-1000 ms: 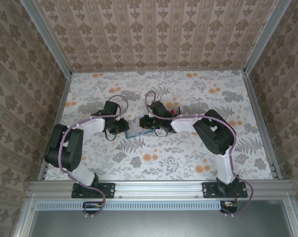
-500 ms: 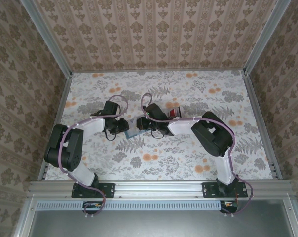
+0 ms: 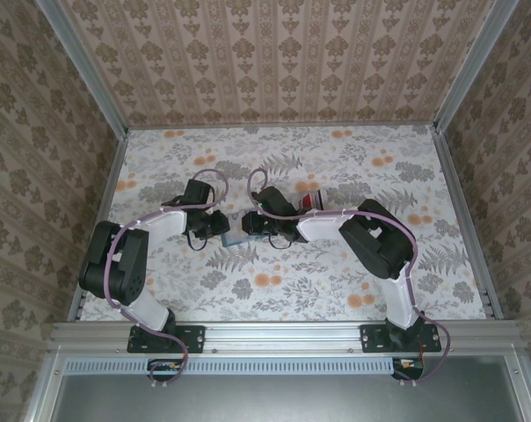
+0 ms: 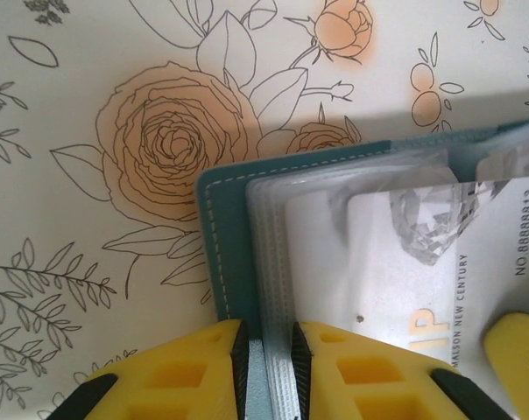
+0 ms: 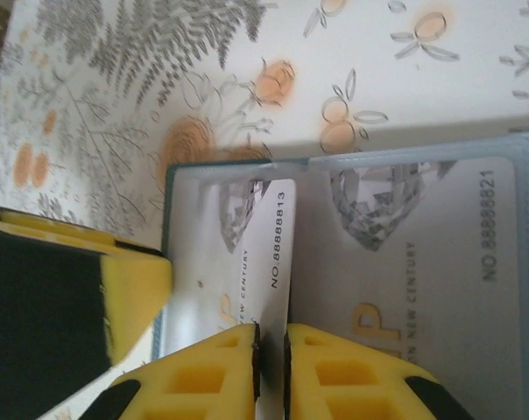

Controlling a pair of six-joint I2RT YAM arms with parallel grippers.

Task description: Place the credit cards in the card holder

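Observation:
The teal card holder [image 3: 234, 234] lies open between my two grippers at mid-table. My left gripper [image 4: 269, 343] is partly open over the holder's [image 4: 225, 262] edge and its stack of clear sleeves. A pale credit card [image 5: 257, 245] marked with a number lies partly inside the holder's left sleeve. Its long edge runs into the narrow gap of my right gripper [image 5: 271, 350], whose pads stand slightly apart. A second pale credit card [image 5: 422, 262] sits in the right sleeve. In the top view the left gripper [image 3: 220, 225] and right gripper [image 3: 250, 225] nearly meet.
A small red-and-clear thing [image 3: 311, 200] lies just behind the right forearm. Floral cloth covers the table [image 3: 292, 281], with walls close on three sides. The left gripper's yellow finger [image 5: 133, 289] shows close to the card in the right wrist view.
My right gripper has slid left over the open holder, carrying the pale card further into the left sleeve. Its jaws have eased apart a little. The left arm has stayed still.

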